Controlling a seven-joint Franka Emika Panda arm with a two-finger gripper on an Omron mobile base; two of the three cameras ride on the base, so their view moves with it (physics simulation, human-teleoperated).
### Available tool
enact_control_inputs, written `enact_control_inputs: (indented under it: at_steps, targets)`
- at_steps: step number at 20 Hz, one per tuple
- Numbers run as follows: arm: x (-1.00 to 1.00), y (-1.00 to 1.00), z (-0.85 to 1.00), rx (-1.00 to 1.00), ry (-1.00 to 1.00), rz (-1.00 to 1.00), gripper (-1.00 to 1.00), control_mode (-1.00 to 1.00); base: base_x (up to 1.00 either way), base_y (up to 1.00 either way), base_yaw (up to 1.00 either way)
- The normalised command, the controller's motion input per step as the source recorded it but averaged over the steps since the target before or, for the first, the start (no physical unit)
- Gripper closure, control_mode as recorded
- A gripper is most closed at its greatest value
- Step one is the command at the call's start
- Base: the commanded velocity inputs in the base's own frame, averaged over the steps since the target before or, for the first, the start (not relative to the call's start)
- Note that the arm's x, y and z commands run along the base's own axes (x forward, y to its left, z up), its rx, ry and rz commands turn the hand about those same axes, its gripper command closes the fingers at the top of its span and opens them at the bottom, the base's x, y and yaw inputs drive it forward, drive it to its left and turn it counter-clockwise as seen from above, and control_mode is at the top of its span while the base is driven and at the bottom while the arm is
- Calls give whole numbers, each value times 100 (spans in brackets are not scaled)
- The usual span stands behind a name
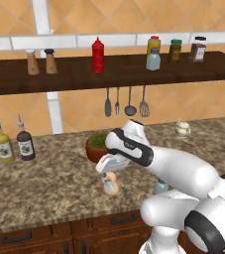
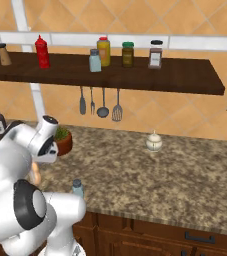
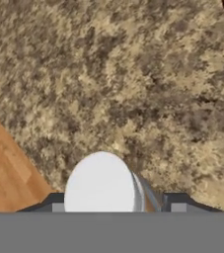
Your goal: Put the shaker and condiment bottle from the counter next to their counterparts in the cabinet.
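1. My two-finger gripper (image 1: 109, 174) hangs straight down over the peach-orange plastic condiment bottle (image 1: 111, 184), which stands upright on the speckled brown-beige granite counter (image 1: 49, 183) near its front edge. I come from above because that leaves the bottle's sides free for my fingers.
2. In the hand view the bottle's round white cap (image 3: 100, 184) sits between my two dark finger tips (image 3: 176, 201), one on each side, so I am centred on it. The jaws stand partly closed around the bottle; whether the pads already press on it I cannot tell, so I do not count it as held.
3. Just behind the bottle stands a brown pot with a green plant (image 1: 96, 145). I keep to the front of it so my wrist does not knock it.
4. The small pale blue-grey shaker with a grey cap (image 2: 77, 188) waits on the counter close to the front edge, beside my own body, still to be moved.
5. Up on the long dark brown wooden shelf (image 1: 74, 74) stand the counterparts: the red squeeze bottle (image 1: 98, 54) and a second pale blue-grey shaker (image 1: 153, 59). There looks to be bare board beside the red bottle, so I judge the orange bottle belongs there.
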Motion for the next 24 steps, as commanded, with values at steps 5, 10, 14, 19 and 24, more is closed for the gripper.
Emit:
enact_control_inputs:
  at_steps: [5, 10, 14, 19, 24]
  targets:
    - [0, -3, 0, 0, 0, 0, 100, -100, 0, 0, 0]
    - [-20, 0, 68, 0, -18, 0, 100, -100, 0, 0, 0]
    - [-14, 0, 100, 0, -25, 0, 100, -100, 0, 0, 0]
    - [-30, 2, 58, 4, -18, 0, 100, -100, 0, 0, 0]
    - [-19, 0, 42, 13, -10, -2, 100, -100, 0, 0, 0]
